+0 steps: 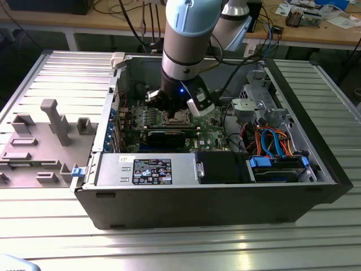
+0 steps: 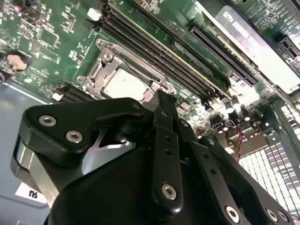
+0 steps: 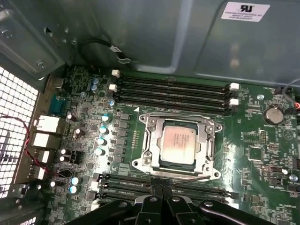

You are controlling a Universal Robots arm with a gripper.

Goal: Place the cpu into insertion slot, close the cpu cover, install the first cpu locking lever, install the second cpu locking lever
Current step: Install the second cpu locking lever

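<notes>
CPU [image 3: 178, 145], its silvery-grey top facing up, sits in the insertion slot [image 3: 165, 164] near the middle of the green motherboard [image 3: 262, 159] in the first wrist view, and the cpu cover [image 3: 152, 140] lies flat around it, its square cut-out framing the chip. A thin metal locking lever [image 3: 180, 176] runs along the edge of the cover at about 6 o'clock from the chip in that view, just beyond the gripper [image 3: 161, 188]. The gripper's black fingers meet tip to tip with no gap between them, and nothing is seen held there; the tips sit at the lever, though whether they touch it cannot be told. In the second wrist view the chip [image 2: 124, 86] shows past the black fingertips [image 2: 165, 104], which end just beside the socket frame. Rows of black memory slots [image 3: 173, 93] lie on the far side of the socket, at 12 o'clock from the chip in the first wrist view. In the exterior view the arm [image 1: 186, 39] reaches down into the open computer case [image 1: 214, 200], which lies on a ribbed metal table [image 1: 180, 243], with a grey fixture tray [image 1: 39, 141] at 9 o'clock from the case.
</notes>
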